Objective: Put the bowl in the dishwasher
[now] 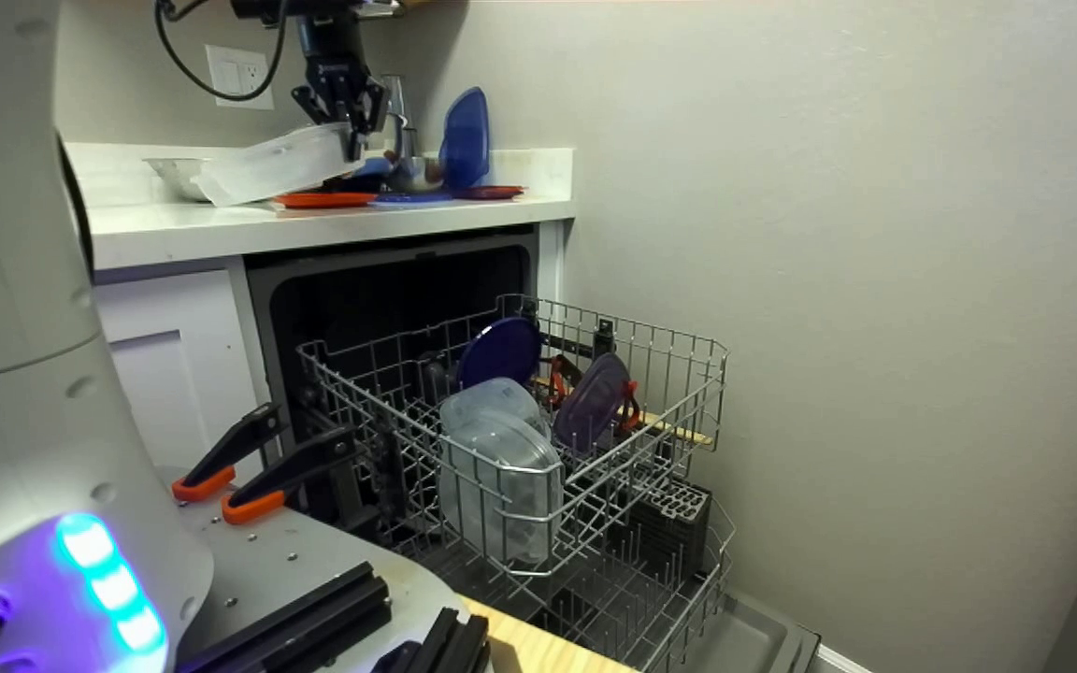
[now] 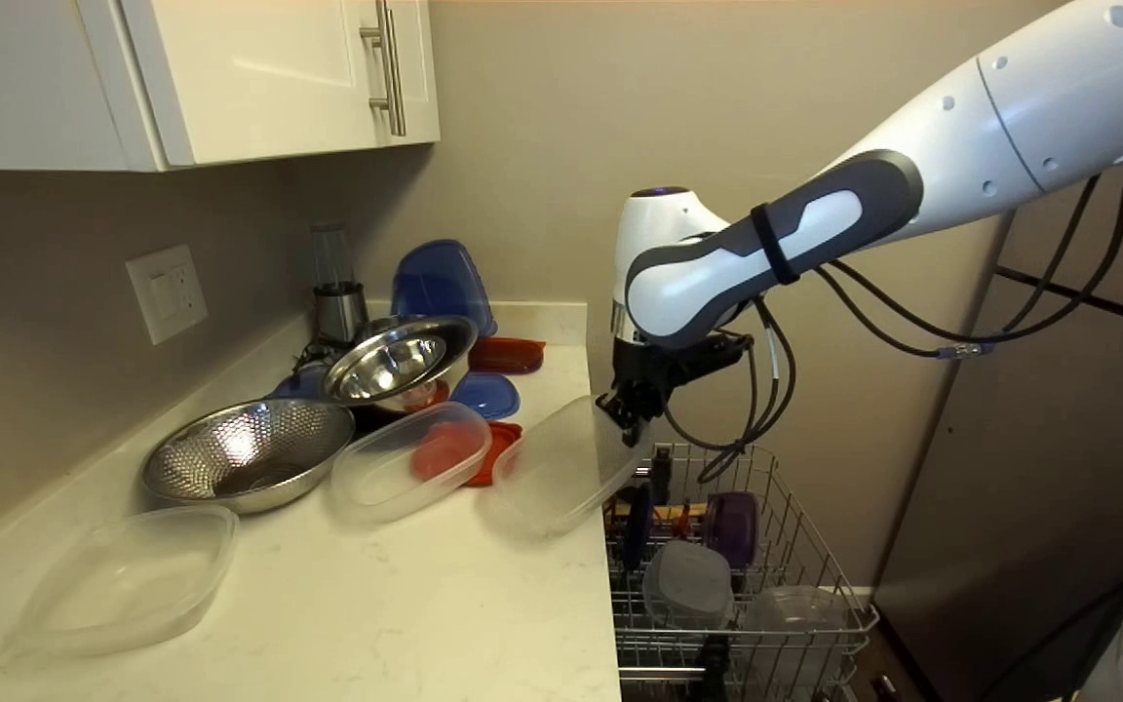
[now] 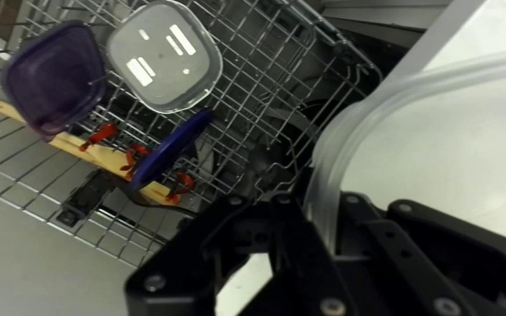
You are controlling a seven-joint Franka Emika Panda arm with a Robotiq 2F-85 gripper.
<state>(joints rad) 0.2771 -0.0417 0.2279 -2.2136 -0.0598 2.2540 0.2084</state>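
Bowl (image 2: pixel 561 473) is held at counter (image 2: pixel 445 604) edge: part over the top, part out past it. Pale translucent plastic, plain. Gripper (image 3: pixel 322 219) has it pinched by the rim, 1 finger (image 3: pixel 296 232) on each side per wrist view. Tilted: gripped end higher above counter, opposite end low. Can't tell if that low end touches counter. Arm (image 2: pixel 844 219) is above counter, Gripper pointing down.

Dishwasher (image 1: pixel 380 299) is under counter, door (image 1: pixel 763 640) down, racks out past counter edge. Upper rack (image 1: pixel 651 327), below counter height: 2 translucent containers (image 1: pixel 506 495), purple piece (image 1: pixel 593 402), dark blue round piece (image 1: pixel 499 352), orange-red clips (image 3: pixel 101 133), wooden stick (image 3: pixel 112 160). Lower rack (image 1: pixel 613 598), farther below counter: black basket (image 1: pixel 674 533) in it. White cabinet (image 1: pixel 179 383) under counter, next to Dishwasher. Also lower than counter: black clamps (image 1: pixel 300 467) with orange tips on a grey plate (image 1: pixel 342 542).

On counter: 2 more plastic tubs (image 2: pixel 133 585), the nearer 1 to Bowl showing red through it; dotted steel basin (image 2: pixel 250 453) along the wall (image 2: pixel 64 302) side, shiny metal bowl (image 2: pixel 386 375), blender (image 2: pixel 340 314) by counter's corner, red lids (image 2: pixel 508 356), blue lid (image 2: pixel 485 395). Tall blue piece (image 2: pixel 440 288) stands upright at counter's back. Outlet plate (image 2: pixel 169 292) and white upper cabinet (image 2: pixel 269 78) above counter.
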